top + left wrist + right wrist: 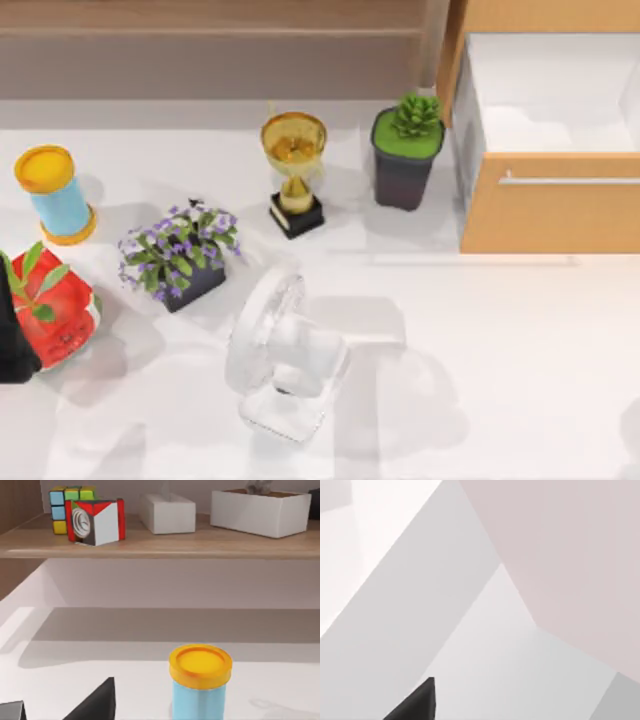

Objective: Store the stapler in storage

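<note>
The stapler is out of view. The storage, a light-wood drawer [550,215] with a thin silver bar handle [570,180], stands pulled open at the table's back right, and its white inside is bare. My left arm [12,340] is a dark shape at the table's far left edge, beside a red pot. In the left wrist view, my left gripper [55,712] is open with nothing between its fingers, and it faces a blue can with a yellow lid [200,682]. A dark part of my right gripper [415,705] hangs over pale surfaces.
On the table stand the blue can [55,195], a red pot with a plant [60,315], purple flowers [178,250], a gold trophy [294,170], a potted succulent [407,150] and a white fan [285,355]. A shelf [160,542] behind holds cubes and white boxes.
</note>
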